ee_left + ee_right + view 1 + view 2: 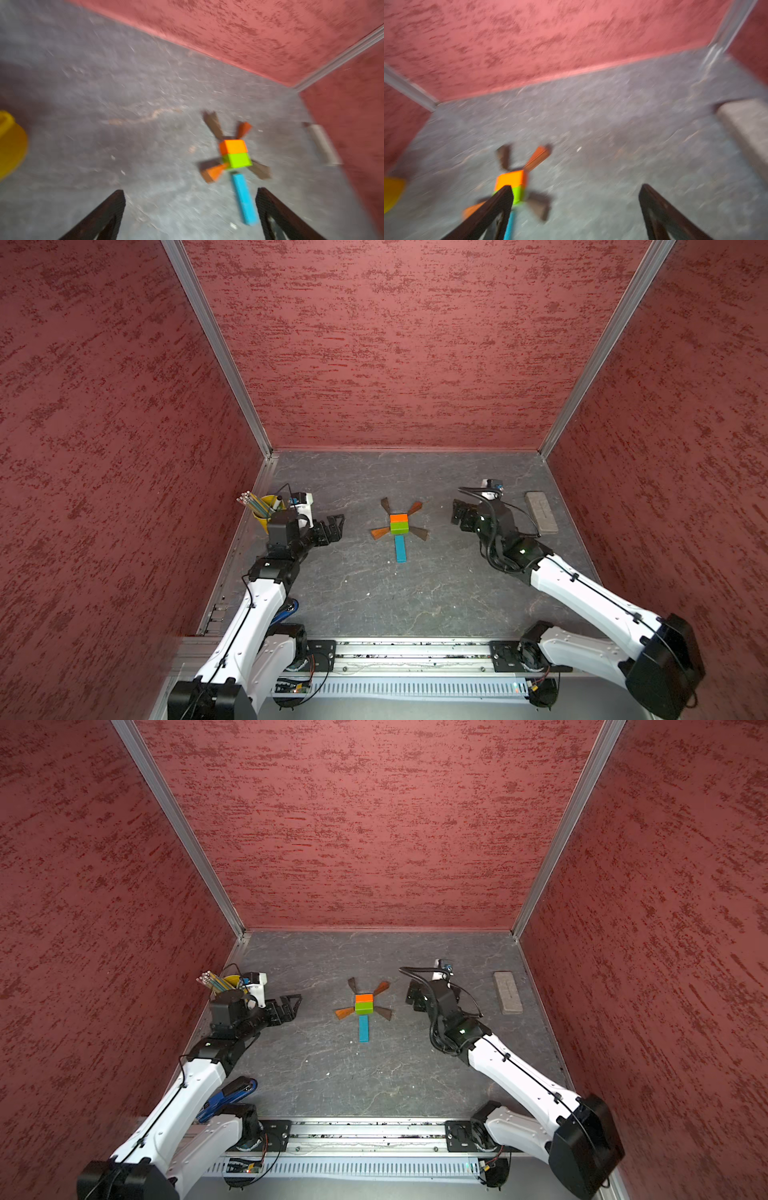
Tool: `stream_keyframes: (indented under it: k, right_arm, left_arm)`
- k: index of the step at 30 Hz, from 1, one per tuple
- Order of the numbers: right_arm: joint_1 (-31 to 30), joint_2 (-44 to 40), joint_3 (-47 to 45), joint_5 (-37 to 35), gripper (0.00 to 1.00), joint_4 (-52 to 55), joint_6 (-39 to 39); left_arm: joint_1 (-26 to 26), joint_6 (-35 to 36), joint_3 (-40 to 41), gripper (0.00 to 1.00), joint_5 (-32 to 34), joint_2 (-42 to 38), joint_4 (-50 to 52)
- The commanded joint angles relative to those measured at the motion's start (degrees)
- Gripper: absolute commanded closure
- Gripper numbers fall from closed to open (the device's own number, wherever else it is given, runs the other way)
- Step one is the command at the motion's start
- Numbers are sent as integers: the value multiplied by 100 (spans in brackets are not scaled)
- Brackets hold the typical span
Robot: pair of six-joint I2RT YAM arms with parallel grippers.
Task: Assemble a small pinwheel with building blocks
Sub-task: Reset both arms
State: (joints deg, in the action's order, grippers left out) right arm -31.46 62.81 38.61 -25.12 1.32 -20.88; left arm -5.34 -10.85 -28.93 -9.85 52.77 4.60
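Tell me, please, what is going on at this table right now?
Two robot arms are building a pinwheel from wooden blocks, and it looks complete: an orange and green hub, four wedges fanning out, and a blue bar as stem. Neither arm holds anything; the left gripper and right gripper hover open on either side of it.

Lab cell: red panels (pixel 395 344), aluminium rails (pixel 220 346)

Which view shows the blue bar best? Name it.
Both top views: the blue bar lies whole and sharp. Left wrist shows it whole but blurred; right wrist, only a blurred sliver.
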Motion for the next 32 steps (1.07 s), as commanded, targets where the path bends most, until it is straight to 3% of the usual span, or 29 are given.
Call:
stream_keyframes:
  k: [1, 5, 6, 8, 11, 12, 14, 16, 20, 22, 32]
  right_arm:
    - [394, -119, -825, -292, 1, -2356, 1470]
    - [1004, 285, -1964, -848, 1, -4689, 2239]
    - [1234, 515, -2170, -776, 1, -5252, 2358]
    - [1497, 990, -2364, -634, 1, -5962, 2516]
    - [1887, 1652, -2557, -144, 1, -6879, 2519]
    - [1898, 1692, -2528, 74, 1, -6829, 2679]
    - [2000, 1975, -2803, 452, 1, -7799, 3078]
    - [2328, 2140, -2860, 469, 1, -7992, 2684]
    - [3236, 2649, -3074, 2121, 1, -8751, 2078]
    - [3396, 2432, -2907, 2277, 1, -8067, 1934]
    - [3403, 2526, -2726, 2672, 1, -7894, 2084]
  left_arm:
    - [-143, 1070, 218, 0, 1933, 828, -1800]
    - [-57, 1522, 414, 0, 2176, 2477, -3752]
    - [-80, 1591, 264, 0, 2314, 2725, -3817]
    - [76, 1467, 82, 0, 2038, 3087, -4098]
    - [705, 1051, -2, 0, 937, 3301, -4053]
    - [874, 975, 177, 0, 609, 3314, -4393]
    - [963, 1030, 697, 0, 190, 3317, -5258]
    - [924, 1125, 1042, 0, 11, 3523, -6253]
    - [792, 1242, 1026, 0, 217, 3417, -5997]
    - [488, 1458, 963, 0, 731, 3522, -6107]
    - [537, 1314, 883, 0, 865, 3488, -5852]
